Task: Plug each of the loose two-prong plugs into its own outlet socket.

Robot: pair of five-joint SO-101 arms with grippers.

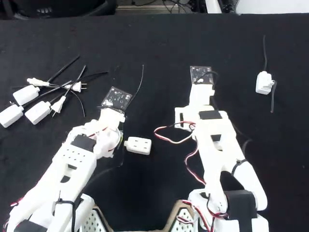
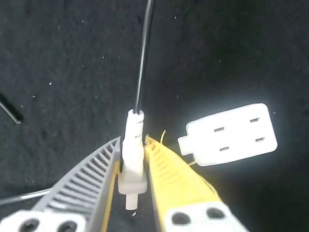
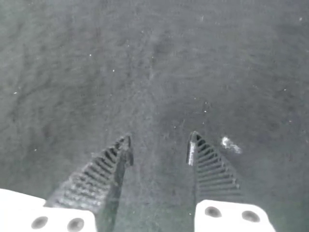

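A matte black cloth covers the table across nearly the whole frame. Along the top edge, dark cables lie on a pale brown strip, beside a white panel at upper right.

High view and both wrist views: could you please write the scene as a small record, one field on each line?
left gripper: shut on a white two-prong plug, whose black cord leads away.
right gripper: open, over the bare black table.
near socket: white outlet socket lying beside the left gripper, slots empty.
left group: more outlet sockets and loose plugs, not joined.
far right: white block with a black cord; I cannot tell if it is plugged.
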